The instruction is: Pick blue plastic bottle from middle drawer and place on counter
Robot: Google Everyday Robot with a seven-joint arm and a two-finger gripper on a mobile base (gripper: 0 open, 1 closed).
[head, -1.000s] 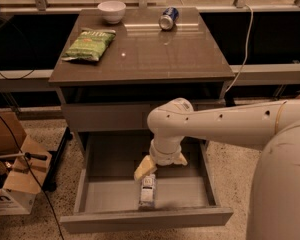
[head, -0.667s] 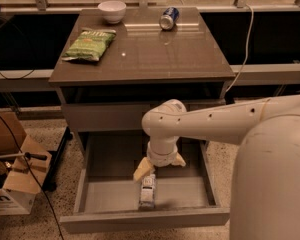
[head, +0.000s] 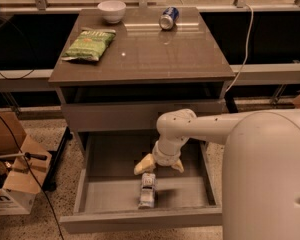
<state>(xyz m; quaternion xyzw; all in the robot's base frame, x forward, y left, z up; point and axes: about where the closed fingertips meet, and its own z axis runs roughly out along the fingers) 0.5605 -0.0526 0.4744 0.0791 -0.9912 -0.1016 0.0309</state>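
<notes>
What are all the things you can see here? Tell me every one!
counter: one, glossy grey-brown, top of the cabinet
bowl: one, white, back left of the counter
soda can: one, blue, lying on its side at the back of the counter
chip bag: one, green, left side of the counter
top drawer: one, grey, shut
middle drawer: one, grey, pulled open
blue plastic bottle: one, clear with a pale label, lying near the front of the middle drawer
cardboard boxes: brown, on the floor at the left
cable: one, white, hanging at the right
robot arm: one, white, reaching into the middle drawer
gripper: one, tan jaws spread open, just above the bottle
</notes>
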